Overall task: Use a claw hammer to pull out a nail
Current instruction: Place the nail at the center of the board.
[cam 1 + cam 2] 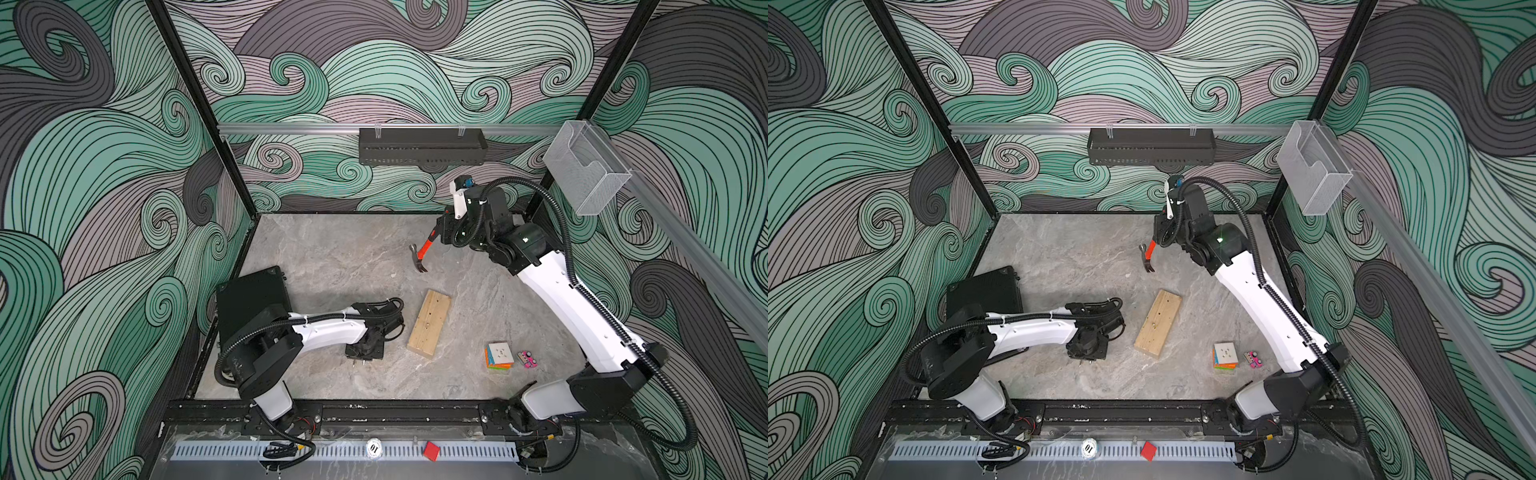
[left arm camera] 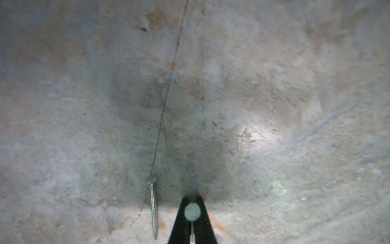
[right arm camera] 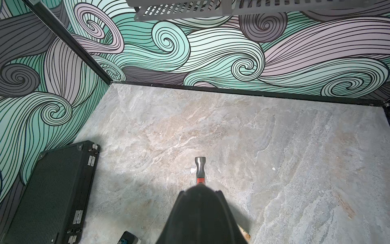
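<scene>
Nails, we count two: held nail (image 2: pixel 192 212) pinched in left gripper (image 2: pixel 192 199), loose nail (image 2: pixel 153 208) beside; right gripper (image 3: pixel 200 190) clamps one claw hammer (image 3: pixel 200 166).

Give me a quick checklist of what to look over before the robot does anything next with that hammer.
1. Hammer grip: the right claw is shut on the claw hammer at its red and black handle. Ok.
2. Hammer clearance: its head hangs apart from the wood block. Ok.
3. Left claw: shut on the held nail, down by the table. Ok.
4. Stray parts: a loose nail lies on the table beside the left claw. Not ok.
5. Nail to pull in the block: only a tiny mark shows on top. Cannot tell.
6. Block steadied: neither claw touches it. Not ok, if pulling comes next.
</scene>
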`<state>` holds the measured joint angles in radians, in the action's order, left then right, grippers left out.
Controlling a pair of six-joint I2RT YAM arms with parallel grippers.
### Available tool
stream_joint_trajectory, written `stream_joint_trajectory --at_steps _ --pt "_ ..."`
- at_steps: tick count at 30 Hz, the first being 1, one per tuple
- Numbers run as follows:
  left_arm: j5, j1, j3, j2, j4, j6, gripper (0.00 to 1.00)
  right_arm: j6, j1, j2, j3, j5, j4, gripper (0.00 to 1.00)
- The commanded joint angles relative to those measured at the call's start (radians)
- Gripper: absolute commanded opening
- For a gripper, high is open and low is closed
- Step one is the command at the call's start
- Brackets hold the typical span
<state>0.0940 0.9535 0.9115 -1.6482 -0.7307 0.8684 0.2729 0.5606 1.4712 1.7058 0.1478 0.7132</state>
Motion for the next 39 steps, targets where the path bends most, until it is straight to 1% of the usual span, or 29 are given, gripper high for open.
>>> stream_joint_trajectory --at_steps 1,11,19,39 --pt "-0.007 0.013 -0.008 -0.045 -0.002 0.003 0.07 0.018 -0.008 -0.015 0.007 -0.01 -0.103 0.03" --pt "-0.018 0.016 0.015 -0.072 -0.007 0.003 0.09 0.018 -0.014 -0.015 0.001 -0.016 -0.104 0.03" --pt "-0.019 0.017 0.02 -0.07 -0.01 0.0 0.15 0.019 -0.018 -0.016 0.003 -0.022 -0.105 0.03" --pt "-0.017 0.018 0.04 -0.041 -0.007 0.006 0.19 0.02 -0.021 -0.031 -0.01 -0.02 -0.102 0.03"
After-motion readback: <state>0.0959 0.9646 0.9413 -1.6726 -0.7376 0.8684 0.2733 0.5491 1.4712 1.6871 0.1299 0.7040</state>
